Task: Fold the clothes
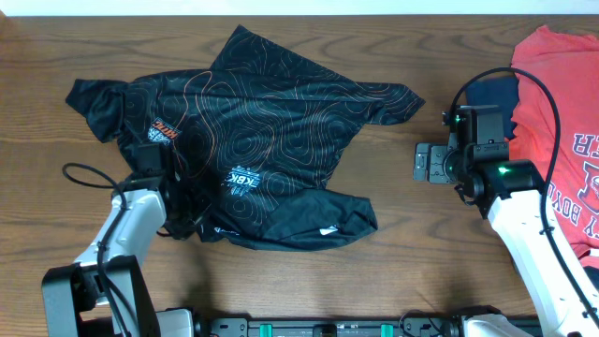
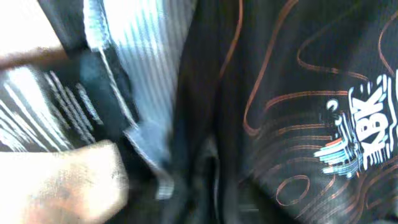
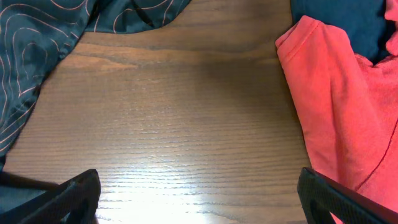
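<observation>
Fabric covers the left half of the brown wooden surface [image 1: 402,243]: a thin black sports shirt [image 1: 271,122] with fine orange-and-white contour lines lies spread out but rumpled. One sleeve reaches toward the far left and another toward the right. Its near edge lies loose, well short of the front of the surface. A small white-and-blue "KBK" logo [image 1: 245,181] sits near the middle of the shirt, and an orange logo [image 1: 161,126] marks its left part.

The left fingers [image 1: 185,208] are down at the shirt's near-left edge, among the cloth. The left wrist view is blurred and very close. It shows black fabric, a pale grey ribbed stretch [image 2: 146,74] and the same logo at the right. Whether those fingers are clenched on the cloth or released I cannot tell.

The right fingers [image 3: 62,199] are spread wide with nothing between them. They are raised over bare wood, in the gap between the black shirt and a red T-shirt with white lettering [image 1: 562,140] at the right edge. A dark blue piece of cloth [image 1: 491,94] lies against the red T-shirt's far-left corner. It shows again in the top right of the right wrist view.
</observation>
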`<state>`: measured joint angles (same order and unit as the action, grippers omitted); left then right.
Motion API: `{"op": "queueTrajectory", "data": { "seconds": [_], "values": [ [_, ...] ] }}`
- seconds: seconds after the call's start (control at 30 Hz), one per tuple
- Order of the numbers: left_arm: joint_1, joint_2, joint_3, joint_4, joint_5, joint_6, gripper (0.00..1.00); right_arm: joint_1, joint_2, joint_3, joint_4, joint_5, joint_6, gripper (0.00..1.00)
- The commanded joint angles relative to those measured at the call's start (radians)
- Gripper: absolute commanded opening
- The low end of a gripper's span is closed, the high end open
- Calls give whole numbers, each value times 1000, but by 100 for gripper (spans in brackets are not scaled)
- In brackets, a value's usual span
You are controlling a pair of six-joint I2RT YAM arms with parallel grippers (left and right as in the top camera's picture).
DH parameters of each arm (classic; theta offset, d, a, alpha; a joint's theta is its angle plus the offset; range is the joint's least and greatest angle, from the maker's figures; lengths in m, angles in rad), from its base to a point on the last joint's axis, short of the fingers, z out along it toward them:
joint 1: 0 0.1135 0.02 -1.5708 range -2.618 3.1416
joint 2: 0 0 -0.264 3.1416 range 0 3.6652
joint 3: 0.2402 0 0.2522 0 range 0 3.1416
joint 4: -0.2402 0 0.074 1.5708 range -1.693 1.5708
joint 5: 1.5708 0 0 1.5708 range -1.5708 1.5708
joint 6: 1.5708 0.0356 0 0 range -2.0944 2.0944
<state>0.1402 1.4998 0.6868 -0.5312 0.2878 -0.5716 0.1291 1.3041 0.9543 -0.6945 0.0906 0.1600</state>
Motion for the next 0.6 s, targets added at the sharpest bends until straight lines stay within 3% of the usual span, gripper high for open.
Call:
{"op": "queueTrajectory", "data": {
  "seconds": [0.0,0.2,0.47,0.5,0.57],
  "values": [
    [-2,4,-14,30,-56,10,7,-7,-12,3,-2,10,3,99],
    [74,4,17,89,-177,10,6,-7,-12,3,-2,10,3,99],
    [287,4,272,67,-182,22,6,-7,11,3,50,-105,-1,99],
    [293,4,284,55,-169,23,31,-7,20,3,57,-129,-1,99],
    [295,4,289,15,-127,22,93,-4,40,3,69,-167,0,99]
  ]
}}
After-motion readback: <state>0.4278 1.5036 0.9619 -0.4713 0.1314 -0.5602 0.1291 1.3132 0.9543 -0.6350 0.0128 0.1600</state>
